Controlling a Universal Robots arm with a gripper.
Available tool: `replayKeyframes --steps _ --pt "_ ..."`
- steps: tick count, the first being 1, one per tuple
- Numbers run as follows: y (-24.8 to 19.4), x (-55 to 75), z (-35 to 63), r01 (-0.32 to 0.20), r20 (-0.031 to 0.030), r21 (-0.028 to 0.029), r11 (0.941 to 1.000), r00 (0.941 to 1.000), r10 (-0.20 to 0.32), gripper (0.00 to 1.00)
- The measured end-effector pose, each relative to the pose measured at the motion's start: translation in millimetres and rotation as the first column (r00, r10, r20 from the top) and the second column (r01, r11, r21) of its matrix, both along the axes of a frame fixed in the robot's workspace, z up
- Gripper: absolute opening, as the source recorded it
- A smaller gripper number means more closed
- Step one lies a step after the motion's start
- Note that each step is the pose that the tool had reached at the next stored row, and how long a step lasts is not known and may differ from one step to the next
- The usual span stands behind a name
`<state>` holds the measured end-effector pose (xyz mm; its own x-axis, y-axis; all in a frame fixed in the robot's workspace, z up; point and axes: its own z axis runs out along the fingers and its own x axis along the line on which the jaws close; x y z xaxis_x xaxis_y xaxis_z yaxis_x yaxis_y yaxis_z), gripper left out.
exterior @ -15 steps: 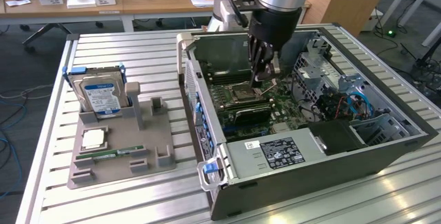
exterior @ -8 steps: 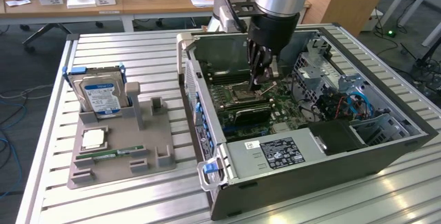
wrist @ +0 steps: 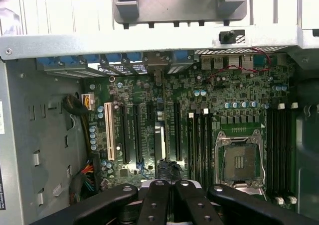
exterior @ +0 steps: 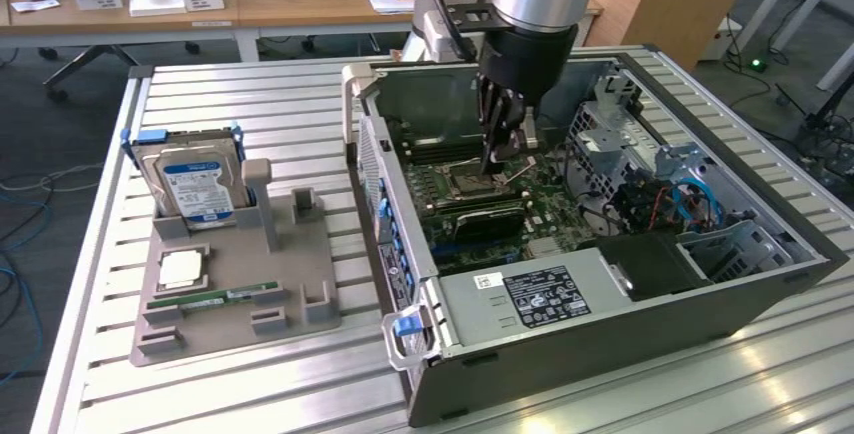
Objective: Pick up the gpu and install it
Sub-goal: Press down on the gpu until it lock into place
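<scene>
The gpu (exterior: 483, 219) stands on edge in an expansion slot of the motherboard inside the open computer case (exterior: 400, 254), its black shroud facing the front. In the wrist view the gpu (wrist: 159, 135) appears edge-on as a thin strip running from the rear slot brackets toward the fingers. My gripper (exterior: 501, 162) hangs inside the case a little above the card, near the CPU socket (exterior: 461, 176). Its black fingers (wrist: 154, 200) look shut together, and I see nothing between them; whether they touch the card is hidden.
A grey parts holder (exterior: 227, 284) to the case's left carries a hard drive with a blue label (exterior: 198, 184), a CPU (exterior: 180, 269) and a green memory stick (exterior: 214, 297). The power supply (exterior: 534, 294) and drive cage (exterior: 667, 194) crowd the case's near and right sides.
</scene>
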<state>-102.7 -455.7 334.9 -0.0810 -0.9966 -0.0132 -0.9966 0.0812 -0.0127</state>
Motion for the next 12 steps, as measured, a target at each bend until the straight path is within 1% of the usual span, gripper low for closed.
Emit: replayKeyframes --steps 7,12 --pt "2.9 0.0 -1.5 0.0 0.0 0.0 1.0 1.0 0.0 0.11" --pt "3.4 0.0 -5.6 0.0 -0.0001 -0.0001 1.0 1.0 0.0 0.11"
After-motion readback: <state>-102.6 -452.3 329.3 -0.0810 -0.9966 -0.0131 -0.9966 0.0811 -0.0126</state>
